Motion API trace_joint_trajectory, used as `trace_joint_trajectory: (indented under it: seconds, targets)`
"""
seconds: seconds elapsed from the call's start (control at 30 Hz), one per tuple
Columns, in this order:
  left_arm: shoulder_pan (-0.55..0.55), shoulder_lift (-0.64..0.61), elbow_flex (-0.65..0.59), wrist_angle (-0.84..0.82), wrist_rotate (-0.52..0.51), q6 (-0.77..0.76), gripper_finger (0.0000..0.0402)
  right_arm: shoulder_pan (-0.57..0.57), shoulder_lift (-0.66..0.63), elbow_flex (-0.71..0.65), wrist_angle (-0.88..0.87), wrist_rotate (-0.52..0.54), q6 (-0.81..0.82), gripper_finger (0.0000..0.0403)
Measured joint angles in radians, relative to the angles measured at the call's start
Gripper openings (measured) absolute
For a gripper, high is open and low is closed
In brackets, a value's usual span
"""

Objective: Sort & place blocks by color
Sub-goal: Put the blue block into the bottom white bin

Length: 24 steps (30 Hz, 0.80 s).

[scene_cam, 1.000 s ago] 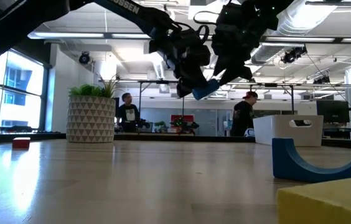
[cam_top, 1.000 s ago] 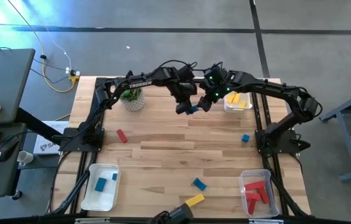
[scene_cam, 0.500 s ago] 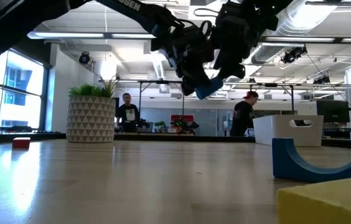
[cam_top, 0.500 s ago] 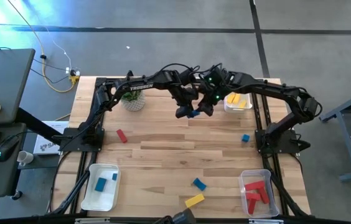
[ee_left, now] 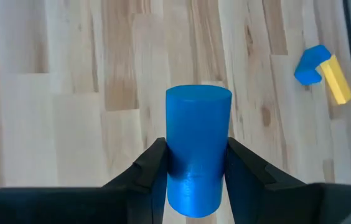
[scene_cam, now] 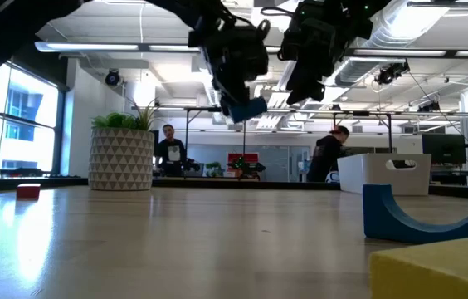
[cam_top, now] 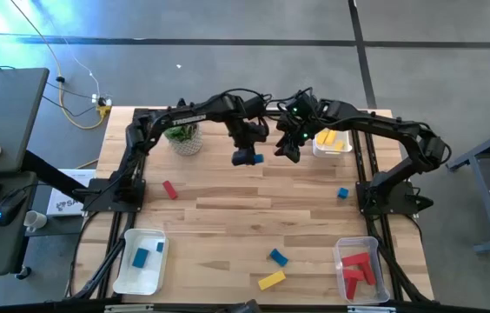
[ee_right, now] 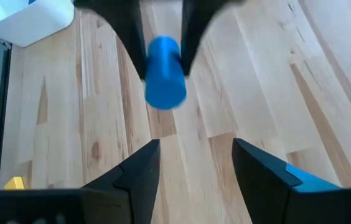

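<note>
My left gripper (cam_top: 249, 159) hangs over the table's far middle, shut on a blue cylinder block (ee_left: 197, 146), which the low view shows well above the wood (scene_cam: 248, 109). My right gripper (cam_top: 290, 151) hovers just to its right, open, with nothing between its fingers (ee_right: 139, 169); the cylinder (ee_right: 164, 71) shows beyond them. Loose on the table lie a red block (cam_top: 169, 189), a small blue block (cam_top: 342, 193), a blue block (cam_top: 277, 256) and a yellow block (cam_top: 271, 280). My left gripper pinches the blue cylinder's curved side (ee_left: 177, 169) between its two fingers, at the end nearer the wrist. The fingers slant down from the table's far left and lie along the cylinder. Its free end (ee_left: 198, 94) sticks out past the fingertips, and it is lifted clear of the table.
A tray with blue blocks (cam_top: 141, 261) sits at the near left, a tray with red blocks (cam_top: 362, 269) at the near right, and a white tray with yellow blocks (cam_top: 332, 142) at the far right. A potted plant (cam_top: 184, 137) stands at the far left. People move in the room behind.
My left gripper has carried the blue cylinder toward the table's left and slightly up, away from my right gripper, and has tipped a little. My right gripper has stayed in place and rolled about its wrist.
</note>
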<state>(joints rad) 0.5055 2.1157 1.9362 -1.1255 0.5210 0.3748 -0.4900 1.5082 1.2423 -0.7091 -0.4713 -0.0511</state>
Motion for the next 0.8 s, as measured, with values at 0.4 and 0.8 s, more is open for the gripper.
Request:
trace_joint_trajectory:
  seconds: [0.4,0.8]
  targets:
    - [-0.047,-0.234,0.000,-0.099,-0.184,-0.127,0.0100,-0.003,0.000,0.000,-0.011,0.000,0.008,0.0184]
    - [-0.193,-0.430,-0.002,-0.304,-0.283,-0.413,0.0101,-0.003,0.000,0.000,-0.011,0.000,-0.010,0.0184]
